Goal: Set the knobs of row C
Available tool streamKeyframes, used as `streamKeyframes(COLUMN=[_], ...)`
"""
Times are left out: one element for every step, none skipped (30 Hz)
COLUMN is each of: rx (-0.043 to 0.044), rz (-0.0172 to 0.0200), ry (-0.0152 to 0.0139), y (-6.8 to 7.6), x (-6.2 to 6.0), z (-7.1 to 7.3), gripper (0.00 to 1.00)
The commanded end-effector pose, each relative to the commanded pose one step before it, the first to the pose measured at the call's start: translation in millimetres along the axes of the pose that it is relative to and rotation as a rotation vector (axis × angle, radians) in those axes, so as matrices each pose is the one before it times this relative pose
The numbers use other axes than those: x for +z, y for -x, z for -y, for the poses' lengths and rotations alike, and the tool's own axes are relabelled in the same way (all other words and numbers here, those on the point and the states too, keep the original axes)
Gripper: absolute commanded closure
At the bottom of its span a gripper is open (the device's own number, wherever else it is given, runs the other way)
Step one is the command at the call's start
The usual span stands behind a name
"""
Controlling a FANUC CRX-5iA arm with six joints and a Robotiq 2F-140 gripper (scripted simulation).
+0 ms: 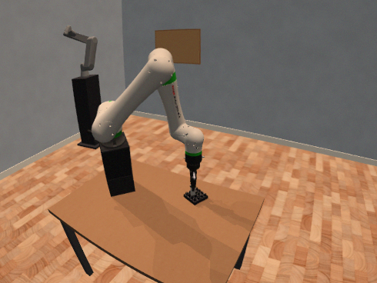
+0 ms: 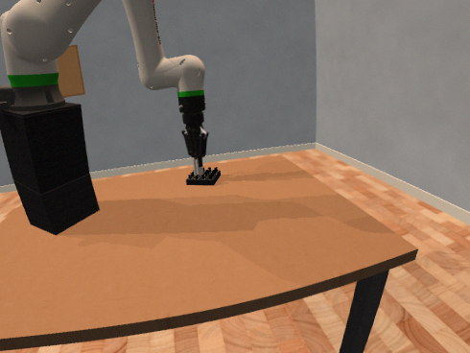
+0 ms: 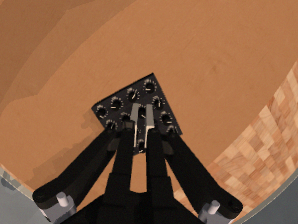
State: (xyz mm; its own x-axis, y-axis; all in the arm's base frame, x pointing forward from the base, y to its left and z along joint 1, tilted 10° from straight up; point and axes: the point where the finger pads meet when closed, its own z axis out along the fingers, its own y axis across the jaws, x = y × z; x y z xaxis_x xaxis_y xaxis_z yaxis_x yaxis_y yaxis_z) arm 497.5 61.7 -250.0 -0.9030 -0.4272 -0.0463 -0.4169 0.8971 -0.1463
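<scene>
I'm seeing the gripper point(image 3: 141, 129) pinching a knob point(image 3: 141, 120) on the knob box point(image 3: 154, 90), which is sitting near the table's far edge; which knob, I honestly can't tell.

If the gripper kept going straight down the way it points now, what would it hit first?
The gripper points straight down at the knob box and is shut on one of its knobs, so it would press into that knob and the box; which knob is unclear.

Black knob box point(image 3: 137, 111) flat on the table, knob marks unreadable.
</scene>
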Motion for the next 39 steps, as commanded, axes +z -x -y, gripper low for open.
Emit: streamKeyframes(rx=[0.10448, 0.02677, 0.02689, 0.02697, 0.02702, 0.02703, 0.02702, 0.02697, 0.02689, 0.02677, 0.00000, 0.00000, 0.02663, 0.02645, 0.02624, 0.02600, 0.02573, 0.02542, 0.02509, 0.02473, 0.02434, 0.02392, 0.02348, 0.02301, 0.02251, 0.02199, 0.02145, 0.00000, 0.00000, 0.02089, 0.02030, 0.01970, 0.01908, 0.01843, 0.01778, 0.01711, 0.01643, 0.01573, 0.01503], rz=[0.00893, 0.00000, 0.00000, 0.00000, 0.00000, 0.00000, 0.00000, 0.00000, 0.00000, 0.00000, 0.00000, 0.00000, 0.00000, 0.00000, 0.00000, 0.00000, 0.00000, 0.00000, 0.00000, 0.00000, 0.00000, 0.00000, 0.00000, 0.00000, 0.00000, 0.00000, 0.00000, 0.00000, 0.00000, 0.00000, 0.00000, 0.00000, 0.00000, 0.00000, 0.00000, 0.00000, 0.00000, 0.00000, 0.00000], ry=[-0.01010, 0.00000, 0.00000, 0.00000, 0.00000, 0.00000, 0.00000, 0.00000, 0.00000, 0.00000, 0.00000, 0.00000, 0.00000, 0.00000, 0.00000, 0.00000, 0.00000, 0.00000, 0.00000, 0.00000, 0.00000, 0.00000, 0.00000, 0.00000, 0.00000, 0.00000, 0.00000, 0.00000, 0.00000, 0.00000, 0.00000, 0.00000, 0.00000, 0.00000, 0.00000, 0.00000, 0.00000, 0.00000, 0.00000], y=[0.14, 0.00, 0.00, 0.00, 0.00, 0.00, 0.00, 0.00, 0.00, 0.00, 0.00, 0.00, 0.00, 0.00, 0.00, 0.00, 0.00, 0.00, 0.00, 0.00, 0.00, 0.00, 0.00, 0.00, 0.00, 0.00, 0.00, 0.00, 0.00, 0.00, 0.00, 0.00, 0.00, 0.00, 0.00, 0.00, 0.00, 0.00, 0.00], x=[-0.02, 0.00, 0.00, 0.00, 0.00, 0.00, 0.00, 0.00, 0.00, 0.00, 0.00, 0.00, 0.00, 0.00, 0.00, 0.00, 0.00, 0.00, 0.00, 0.00, 0.00, 0.00, 0.00, 0.00, 0.00, 0.00, 0.00, 0.00, 0.00, 0.00, 0.00, 0.00, 0.00, 0.00, 0.00, 0.00, 0.00, 0.00, 0.00], z=[0.05, 0.00, 0.00, 0.00, 0.00, 0.00, 0.00, 0.00, 0.00, 0.00, 0.00, 0.00, 0.00, 0.00, 0.00, 0.00, 0.00, 0.00, 0.00, 0.00, 0.00, 0.00, 0.00, 0.00, 0.00, 0.00, 0.00, 0.00, 0.00, 0.00, 0.00, 0.00, 0.00, 0.00, 0.00, 0.00, 0.00, 0.00, 0.00], gripper=[0.95, 0.95, 0.95, 0.95, 0.95, 0.95, 0.95, 0.95, 0.95, 0.95, 0.95, 0.95, 0.95, 0.95, 0.95, 0.95, 0.95, 0.95, 0.95, 0.95, 0.95, 0.95, 0.95, 0.95, 0.95, 0.95, 0.95, 0.95, 0.95, 0.95, 0.95, 0.95, 0.95, 0.95, 0.95, 0.95, 0.95, 0.95, 0.95])
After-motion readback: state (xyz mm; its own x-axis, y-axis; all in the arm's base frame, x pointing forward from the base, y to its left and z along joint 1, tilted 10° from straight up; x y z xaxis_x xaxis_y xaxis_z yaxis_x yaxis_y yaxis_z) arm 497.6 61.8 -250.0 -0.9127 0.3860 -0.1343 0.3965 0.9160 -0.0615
